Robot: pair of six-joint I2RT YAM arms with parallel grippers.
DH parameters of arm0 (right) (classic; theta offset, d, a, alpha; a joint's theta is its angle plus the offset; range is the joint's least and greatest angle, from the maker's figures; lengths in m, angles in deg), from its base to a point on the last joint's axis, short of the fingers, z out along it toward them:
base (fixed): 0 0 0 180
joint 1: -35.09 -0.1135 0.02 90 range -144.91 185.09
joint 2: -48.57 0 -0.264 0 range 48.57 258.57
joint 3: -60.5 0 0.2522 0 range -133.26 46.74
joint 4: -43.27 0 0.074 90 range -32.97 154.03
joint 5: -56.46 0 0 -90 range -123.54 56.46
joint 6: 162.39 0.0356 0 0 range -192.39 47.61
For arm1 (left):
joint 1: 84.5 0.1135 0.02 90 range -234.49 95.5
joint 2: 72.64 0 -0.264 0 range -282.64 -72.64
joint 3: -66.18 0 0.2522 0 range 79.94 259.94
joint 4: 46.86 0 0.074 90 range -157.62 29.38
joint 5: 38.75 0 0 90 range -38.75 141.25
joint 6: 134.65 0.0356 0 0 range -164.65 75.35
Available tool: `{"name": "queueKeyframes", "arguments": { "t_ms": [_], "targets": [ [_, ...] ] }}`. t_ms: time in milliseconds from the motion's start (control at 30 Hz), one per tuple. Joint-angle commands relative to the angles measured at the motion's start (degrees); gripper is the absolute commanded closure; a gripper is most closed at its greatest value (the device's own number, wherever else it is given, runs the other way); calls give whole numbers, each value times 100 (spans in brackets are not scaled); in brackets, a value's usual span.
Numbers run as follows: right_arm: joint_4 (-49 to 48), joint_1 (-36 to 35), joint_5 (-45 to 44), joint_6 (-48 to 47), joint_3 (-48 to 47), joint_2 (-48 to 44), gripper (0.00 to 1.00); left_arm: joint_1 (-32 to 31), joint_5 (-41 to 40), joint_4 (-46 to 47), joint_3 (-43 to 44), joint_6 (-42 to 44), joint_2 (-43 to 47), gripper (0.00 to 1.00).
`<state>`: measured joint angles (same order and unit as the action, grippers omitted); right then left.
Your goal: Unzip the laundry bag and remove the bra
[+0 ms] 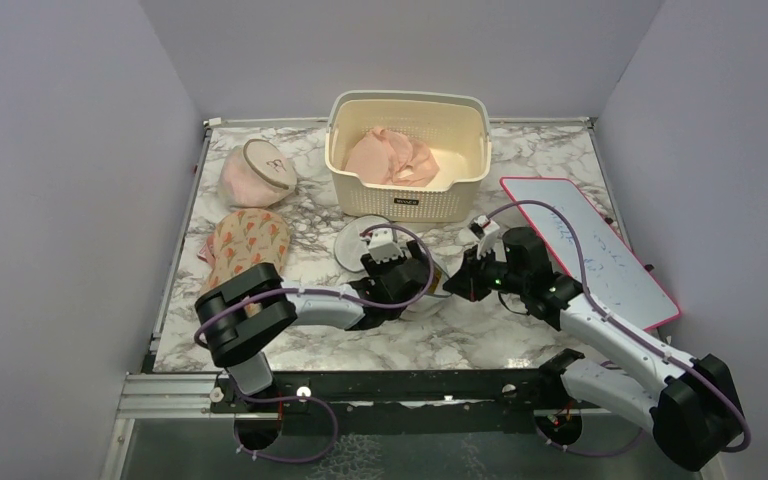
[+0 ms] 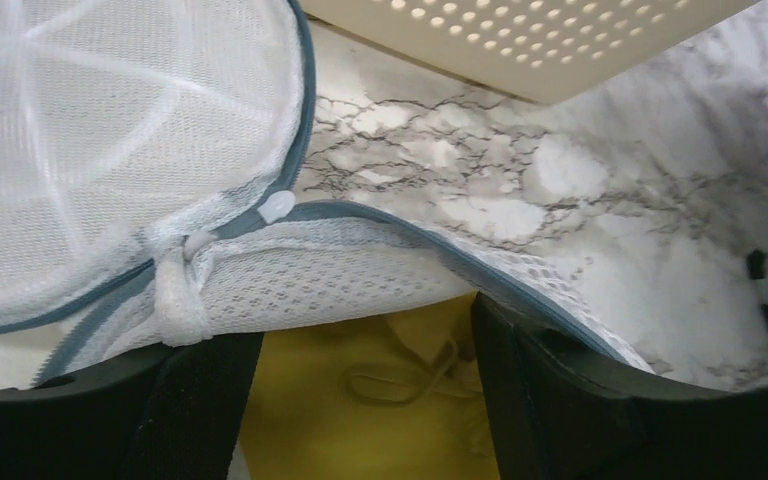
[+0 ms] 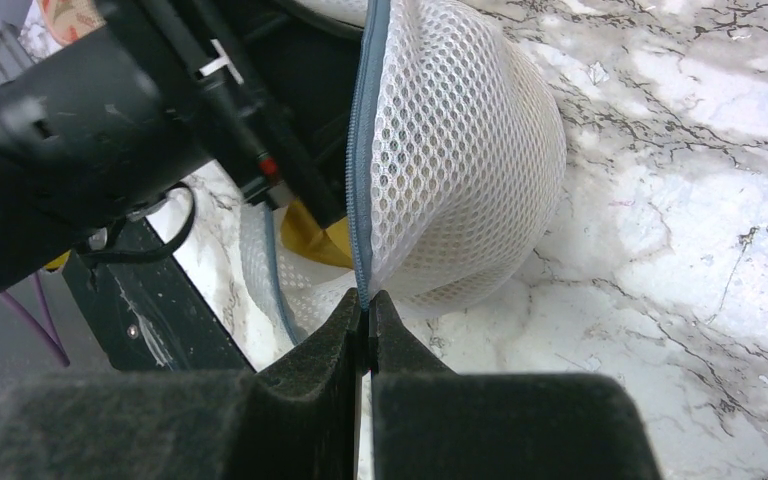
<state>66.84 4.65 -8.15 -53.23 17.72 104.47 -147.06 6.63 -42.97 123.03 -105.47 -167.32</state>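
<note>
The white mesh laundry bag (image 3: 460, 150) lies at the table's middle front, unzipped, with its round lid (image 1: 358, 240) flipped open to the left. The lid also shows in the left wrist view (image 2: 90, 130). My left gripper (image 2: 365, 340) is inside the bag's opening, jaws apart over a yellow bra (image 2: 340, 430) with a thin strap loop. It is not closed on it. My right gripper (image 3: 365, 310) is shut on the bag's grey zip rim (image 3: 360, 180) at the right side, holding the edge up. A bit of the bra (image 3: 315, 235) shows there too.
A cream perforated basket (image 1: 410, 150) holding pink garments (image 1: 392, 158) stands just behind. A pinkish round bag (image 1: 255, 172) and a floral cloth (image 1: 250, 240) lie at the left. A pink-edged whiteboard (image 1: 590, 245) lies at the right.
</note>
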Motion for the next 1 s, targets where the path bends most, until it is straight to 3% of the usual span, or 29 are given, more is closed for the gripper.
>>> {"name": "queueKeyframes", "arguments": {
  "t_ms": [0, 67, 167, 333, 400, 733, 900, 967],
  "targets": [
    [-146, -50, 101, -74, -34, 18, 99, 168, -147, 90, 138, -149, -411, 38],
    [-145, -50, 100, -70, -35, 29, 99, 166, -87, 112, 51, -186, -400, 50],
    [-163, -49, 169, -74, -37, 69, 99, 233, 299, 178, 27, 124, -330, 85],
    [-171, -51, 193, -87, -51, 115, 99, 331, 971, 212, 2, 549, 297, 92],
    [-163, -49, 164, -88, -59, 122, 99, 333, 1113, 217, -40, 733, 585, 100],
    [-154, -50, 50, -70, -30, -6, 99, 325, 2175, 365, -547, 1072, 1673, 100],
    [-154, -50, 58, -78, -49, 23, 99, 315, 2416, 369, -502, 1287, 1645, 100],
    [-154, -50, 62, -87, -51, 37, 99, 315, 2473, 333, -401, 1284, 1443, 91]
  ]
}}
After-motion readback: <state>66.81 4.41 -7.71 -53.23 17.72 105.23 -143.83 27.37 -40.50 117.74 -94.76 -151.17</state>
